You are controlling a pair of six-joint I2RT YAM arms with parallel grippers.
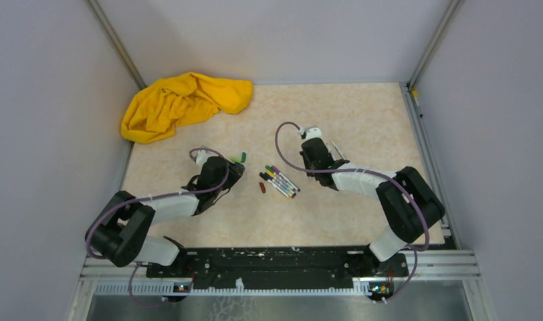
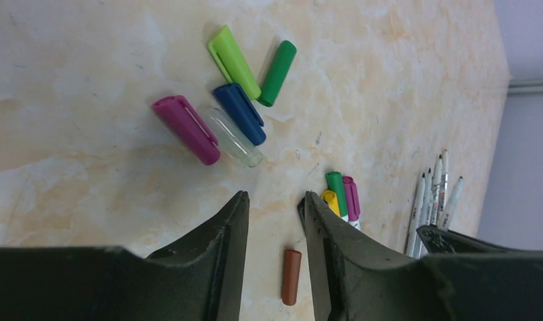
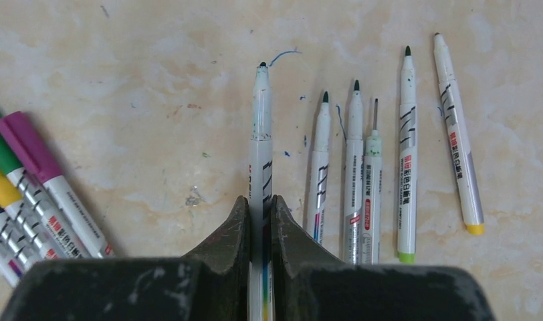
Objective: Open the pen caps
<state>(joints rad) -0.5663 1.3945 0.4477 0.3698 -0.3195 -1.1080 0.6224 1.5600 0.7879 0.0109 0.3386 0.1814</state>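
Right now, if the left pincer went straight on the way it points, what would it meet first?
Probably the clear cap, lying beside the blue cap; depth is unclear, so it may pass above them.

Six uncapped pens [image 3: 407, 154], six loose caps [image 2: 240, 112], at least four capped pens [image 3: 51, 175], one yellow cloth [image 1: 182, 103].

Bare table [image 1: 349, 114] beyond the pens [image 1: 280, 180]; yellow cloth [image 1: 182, 103] in far-left corner.

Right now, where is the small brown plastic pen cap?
In the top view the brown cap lies alone on the beige table, just left of the capped pens and right of the left gripper.
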